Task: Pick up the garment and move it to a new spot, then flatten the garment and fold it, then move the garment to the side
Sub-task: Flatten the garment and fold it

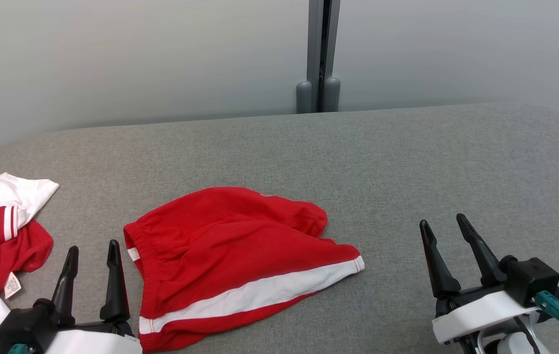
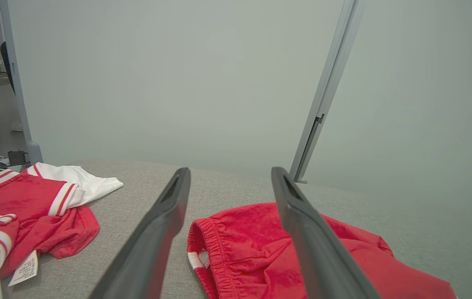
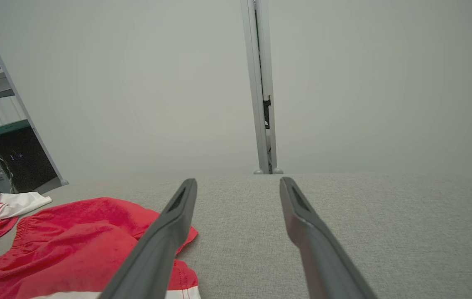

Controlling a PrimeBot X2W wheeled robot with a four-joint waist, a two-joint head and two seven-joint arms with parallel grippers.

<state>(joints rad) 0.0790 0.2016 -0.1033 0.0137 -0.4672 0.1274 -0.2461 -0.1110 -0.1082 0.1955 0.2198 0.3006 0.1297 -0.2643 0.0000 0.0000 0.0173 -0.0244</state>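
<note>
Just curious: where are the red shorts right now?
In the head view, the red shorts lie left of centre on the grey surface, beside the left gripper.

Head view looks down, wrist views low, sharing shorts (image 1: 230, 246)

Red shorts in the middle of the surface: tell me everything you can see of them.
The red shorts look like soft jersey knit, with a gathered elastic waistband toward the robot's left and a white side stripe running to the hem at right. They lie crumpled, not flat, on the grey cloth surface. Nothing grips them; the open left gripper sits just beside the waistband.
</note>
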